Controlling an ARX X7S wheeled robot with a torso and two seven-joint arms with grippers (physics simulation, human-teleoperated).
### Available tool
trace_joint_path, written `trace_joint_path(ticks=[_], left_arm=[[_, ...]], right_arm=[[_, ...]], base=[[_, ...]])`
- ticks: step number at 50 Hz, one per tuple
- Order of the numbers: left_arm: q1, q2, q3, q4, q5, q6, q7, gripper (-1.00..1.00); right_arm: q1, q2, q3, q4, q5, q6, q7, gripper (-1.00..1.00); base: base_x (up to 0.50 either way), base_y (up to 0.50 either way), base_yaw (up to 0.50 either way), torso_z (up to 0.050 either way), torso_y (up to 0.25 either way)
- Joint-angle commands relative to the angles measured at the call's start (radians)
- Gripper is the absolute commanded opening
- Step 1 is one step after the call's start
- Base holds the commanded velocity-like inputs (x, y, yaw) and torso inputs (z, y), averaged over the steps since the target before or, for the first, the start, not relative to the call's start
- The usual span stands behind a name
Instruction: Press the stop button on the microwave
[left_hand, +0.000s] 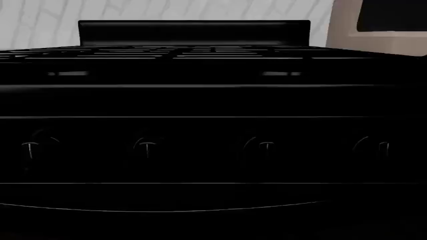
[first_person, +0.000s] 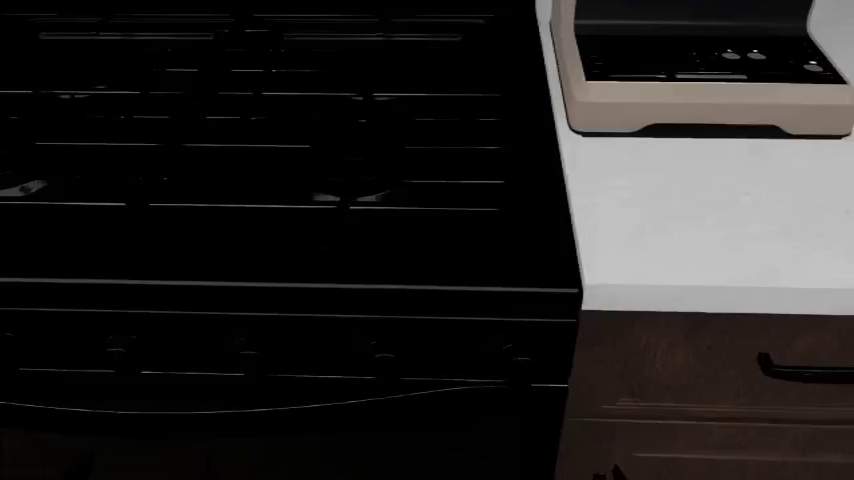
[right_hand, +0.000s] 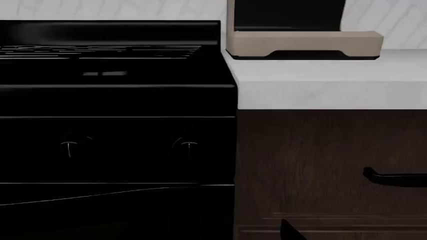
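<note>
Stove (first_person: 267, 150): black range fills the left of my head view; grates on top, a row of knobs (left_hand: 147, 147) along its front; nothing here for me to press; I judge it only an obstacle to steer past.

Counter (first_person: 694, 230): pale slab just right of the stove, bare in front of the microwave; room there, I reckon, to bring an arm in low and level.

Microwave (first_person: 694, 80): there it is, beige body, dark front, standing at the back of the counter, up in the right corner of my head view; my right wrist camera sees it (right_hand: 303, 42) beyond the counter edge, well apart from me.

Control strip (first_person: 727, 62): small pale marks on the dark face; too small to tell which is stop; I'd want a closer look before committing.

How it will handle: a rigid box, heavy enough to stay put, I judge; the button should be stiff with short travel; no grasp wanted, only a square poke with one fingertip; an off-centre push could slide off the smooth panel or hit a neighbour.

Drawer handle (first_person: 801, 372): dark bar on the wood cabinet below the counter; leave it be.

My pincers: only a dark fingertip of the right one shows, at the bottom of my head and right wrist views; I cannot tell whether left or right is spread or pressed together.
</note>
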Motion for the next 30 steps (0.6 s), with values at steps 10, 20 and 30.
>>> trace_joint_path(ticks=[10,20,30], left_arm=[[0.002,-0.052,0.033,0.011,-0.003,-0.018,-0.081,1.0],[-0.044,-0.121,-0.078,-0.172,-0.035,-0.025,-0.153,1.0],[-0.122,-0.197,-0.156,-0.777,-0.037,0.316,-0.194,1.0]], right_arm=[[0.0,0.046,-0.059,-0.054,0.042,0.044,0.042,1.0],[0.045,0.071,-0.096,-0.294,0.028,0.243,0.076,1.0],[0.183,0.088,-0.104,-0.449,0.029,0.427,0.098,1.0]], base=[[0.0,0.0,0.0,0.0,0.0],[0.0,0.0,0.0,0.0,0.0],[0.0,0.0,0.0,0.0,0.0]])
